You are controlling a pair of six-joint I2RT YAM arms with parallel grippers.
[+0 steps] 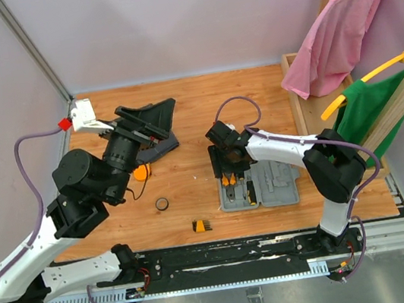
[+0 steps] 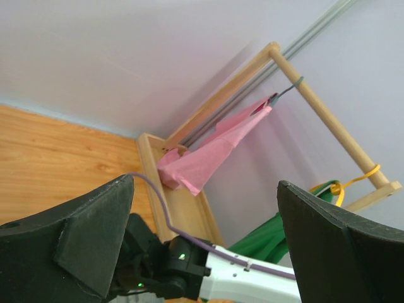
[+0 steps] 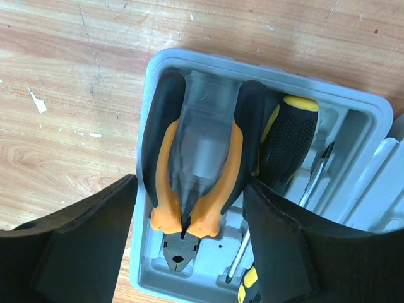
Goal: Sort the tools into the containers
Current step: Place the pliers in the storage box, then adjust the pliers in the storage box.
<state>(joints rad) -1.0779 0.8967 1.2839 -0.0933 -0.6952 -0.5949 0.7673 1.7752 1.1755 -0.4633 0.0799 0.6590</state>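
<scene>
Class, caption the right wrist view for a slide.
Open right gripper flanks pliers lying beside a screwdriver in the grey case.

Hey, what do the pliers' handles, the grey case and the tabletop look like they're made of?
On the pliers, the handles look like rubbery plastic, matte black over orange. The case: moulded hard plastic, light grey, slight sheen, shaped recesses. The table: wood or wood-look laminate, visible grain and scuffs.

Wide-spread fingers [image 2: 76,240] frame a pink garment [image 2: 214,151] hanging on a wooden rack [image 2: 328,120].
</scene>
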